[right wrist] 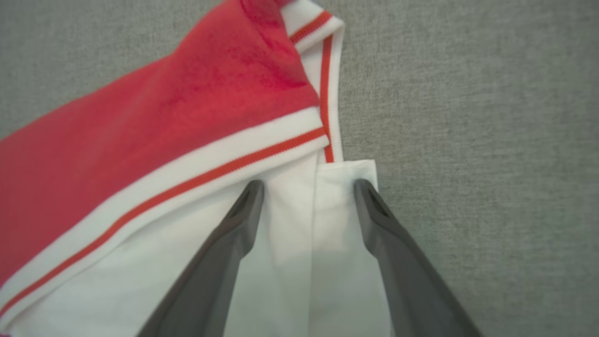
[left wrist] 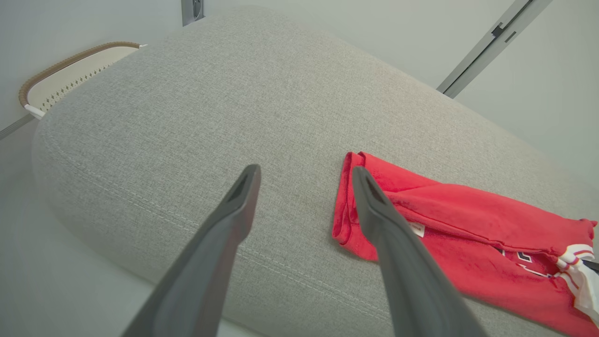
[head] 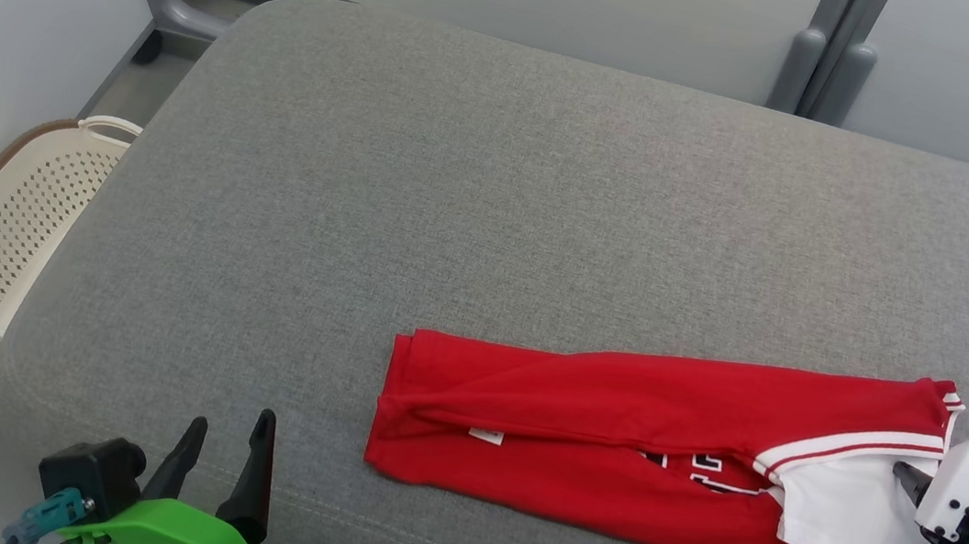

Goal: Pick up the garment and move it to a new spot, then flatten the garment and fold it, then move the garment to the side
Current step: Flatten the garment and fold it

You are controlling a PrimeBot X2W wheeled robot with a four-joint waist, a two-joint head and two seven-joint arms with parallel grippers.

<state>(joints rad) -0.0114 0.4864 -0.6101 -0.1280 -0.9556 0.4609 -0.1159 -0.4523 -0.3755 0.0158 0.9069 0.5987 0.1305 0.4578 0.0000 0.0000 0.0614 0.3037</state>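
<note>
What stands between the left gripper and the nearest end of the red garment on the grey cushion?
Nothing visible stands in the way. Only bare grey cushion lies between the open left gripper and the near end of the red garment. The right gripper, also open, is at the garment's other end, over its white part.

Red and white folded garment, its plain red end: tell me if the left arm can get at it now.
Probably yes. The left arm's fingers hang open near the red and white garment's plain end, only bare grey fabric cushion between them.
</note>
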